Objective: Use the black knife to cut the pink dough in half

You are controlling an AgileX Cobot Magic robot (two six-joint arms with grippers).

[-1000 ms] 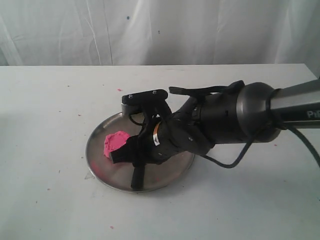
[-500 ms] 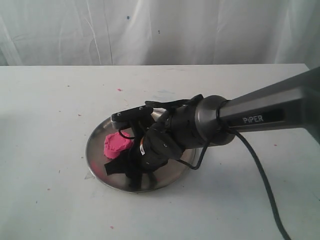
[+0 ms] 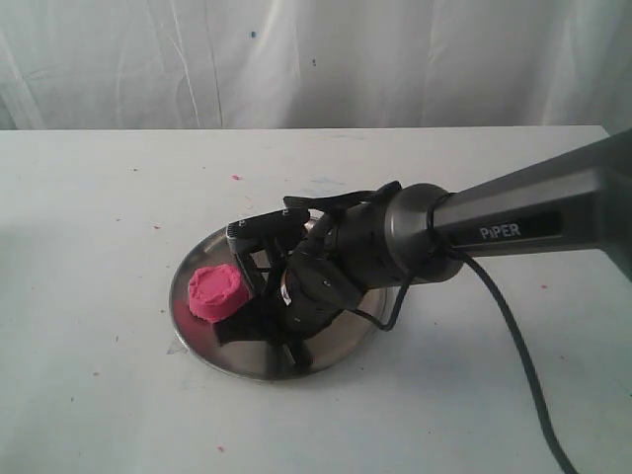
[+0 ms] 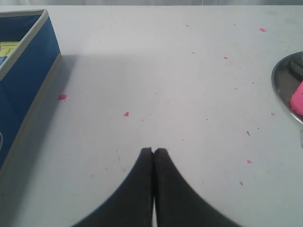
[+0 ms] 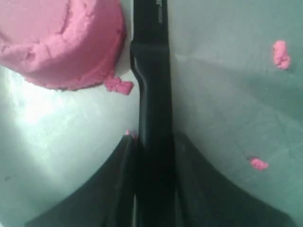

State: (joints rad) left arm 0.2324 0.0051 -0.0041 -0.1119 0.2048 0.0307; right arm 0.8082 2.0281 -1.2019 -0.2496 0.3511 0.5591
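The pink dough is one round squat lump on the left part of the steel plate. In the right wrist view the black knife lies flat on the plate right beside the pink dough. My right gripper is shut on the knife, one finger pressed against each side of it. From outside, the right gripper is low over the plate, just right of the dough, and hides the knife. My left gripper is shut and empty over bare table, with the dough at the frame edge.
Small pink crumbs lie on the plate and on the white table. A blue box with a pale rim stands near the left gripper. A white curtain hangs behind the table.
The right arm sank onto the plate. Its jaws narrowed onto the knife. The dough, partly covered before, now shows as a whole round lump.
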